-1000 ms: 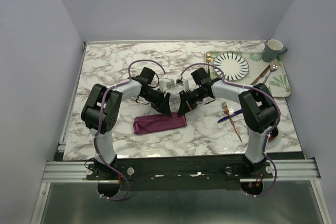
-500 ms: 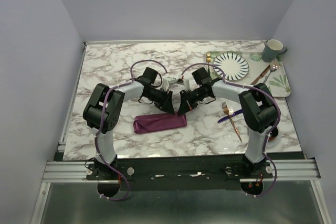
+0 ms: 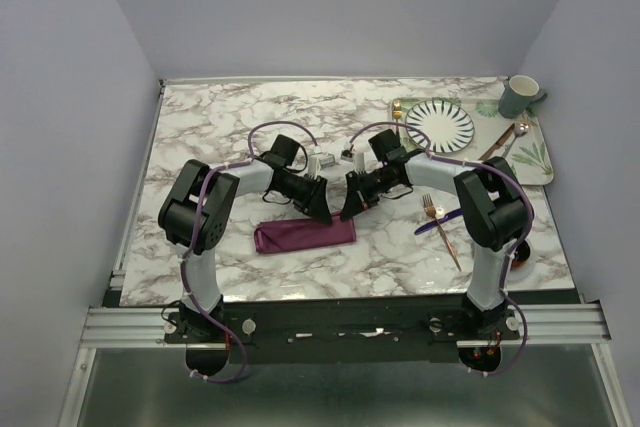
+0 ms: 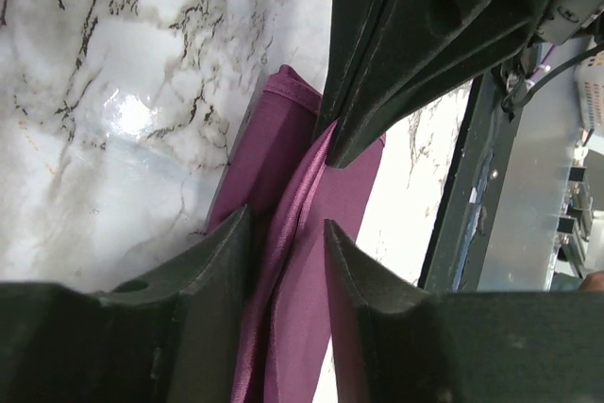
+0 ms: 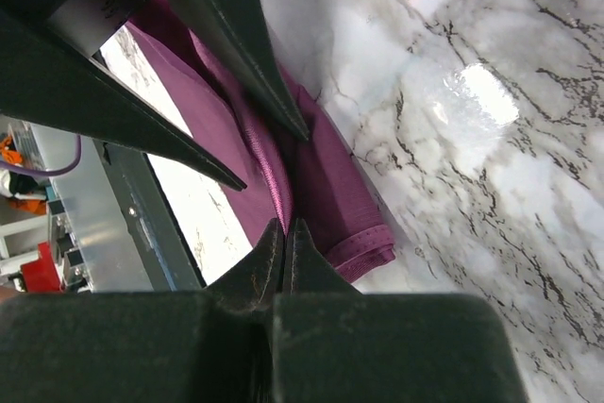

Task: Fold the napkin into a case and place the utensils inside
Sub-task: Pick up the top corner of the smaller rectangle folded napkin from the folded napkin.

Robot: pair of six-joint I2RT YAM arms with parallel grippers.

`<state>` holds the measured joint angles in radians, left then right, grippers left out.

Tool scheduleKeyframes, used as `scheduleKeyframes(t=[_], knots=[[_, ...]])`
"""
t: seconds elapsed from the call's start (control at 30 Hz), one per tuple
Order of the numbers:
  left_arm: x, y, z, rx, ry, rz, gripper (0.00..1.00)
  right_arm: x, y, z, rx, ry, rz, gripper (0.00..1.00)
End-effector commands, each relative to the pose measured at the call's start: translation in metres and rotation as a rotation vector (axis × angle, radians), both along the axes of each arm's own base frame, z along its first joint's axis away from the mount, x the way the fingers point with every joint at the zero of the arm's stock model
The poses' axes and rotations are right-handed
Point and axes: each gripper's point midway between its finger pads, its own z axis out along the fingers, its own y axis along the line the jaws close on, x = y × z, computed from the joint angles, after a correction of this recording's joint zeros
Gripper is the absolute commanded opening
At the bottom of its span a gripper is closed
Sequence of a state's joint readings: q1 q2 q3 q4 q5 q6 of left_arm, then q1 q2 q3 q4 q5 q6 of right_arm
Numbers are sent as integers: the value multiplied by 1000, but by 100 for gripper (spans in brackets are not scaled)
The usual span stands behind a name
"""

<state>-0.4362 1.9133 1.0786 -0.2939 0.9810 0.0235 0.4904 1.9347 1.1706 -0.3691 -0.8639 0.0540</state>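
I view the case (image 3: 305,236) lying on the desk (image 3: 230,127) just below both arms, long axis left to right, with the right end effector (image 5: 284,228) clenched on a raised ridge of its cloth and the left end effector (image 4: 286,224) parted astride that ridge, equally near.

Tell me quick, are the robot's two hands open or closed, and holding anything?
Left gripper: open, jaws astride a raised fold of the napkin.
Right gripper: shut, pinching that napkin fold.
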Motion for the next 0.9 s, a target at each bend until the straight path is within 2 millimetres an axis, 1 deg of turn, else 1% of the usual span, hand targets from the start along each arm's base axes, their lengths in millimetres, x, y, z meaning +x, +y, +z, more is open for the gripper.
scheduleKeyframes(t=[0.0, 0.03, 0.07, 0.13, 0.17, 0.2, 0.23, 0.27, 0.3, 0.4, 0.43, 0.47, 0.57, 0.63, 0.8, 0.87], knots=[[1, -7, 15, -52, -29, -11, 36, -2, 0, -4, 18, 25, 1, 1], [3, -7, 17, -55, -36, -9, 32, -3, 0, -3, 23, 29, 2, 1], [3, -8, 18, -47, -11, 9, 23, -3, 1, -2, 27, 29, 3, 1], [5, -8, 21, -40, -5, 21, 15, -4, 1, -3, 25, 36, 4, 1], [7, -8, 22, -33, -7, 27, 7, -3, 1, -3, 24, 38, 3, 1], [7, -8, 22, -23, 4, 36, 3, -3, 0, -3, 22, 40, 2, 1], [8, -7, 23, -18, 7, 41, 0, -4, 0, -7, 14, 49, 2, 4], [8, -7, 24, -15, 8, 43, 0, -6, -2, -9, 2, 67, 2, 8], [7, -5, 22, -3, 14, 48, 0, -4, -1, -10, -5, 67, 4, 13], [2, -3, 22, 12, 42, 50, 0, -9, -6, -21, -50, 113, 14, 16], [1, -2, 23, 15, 46, 50, 0, -7, -5, -21, -55, 111, 17, 17], [-1, -2, 23, 17, 50, 49, 0, -9, -8, -27, -77, 125, 17, 17], [-6, 0, 27, 20, 64, 48, 0, -5, -10, -31, -112, 109, 12, 17], [-11, 4, 27, 33, 86, 46, 0, -5, -11, -35, -131, 117, 10, 19], [-27, 16, 16, 103, 157, 58, 0, -6, -12, -40, -155, 132, 13, 31], [-29, 21, 9, 145, 171, 76, 0, -7, -12, -42, -166, 130, 12, 31]])
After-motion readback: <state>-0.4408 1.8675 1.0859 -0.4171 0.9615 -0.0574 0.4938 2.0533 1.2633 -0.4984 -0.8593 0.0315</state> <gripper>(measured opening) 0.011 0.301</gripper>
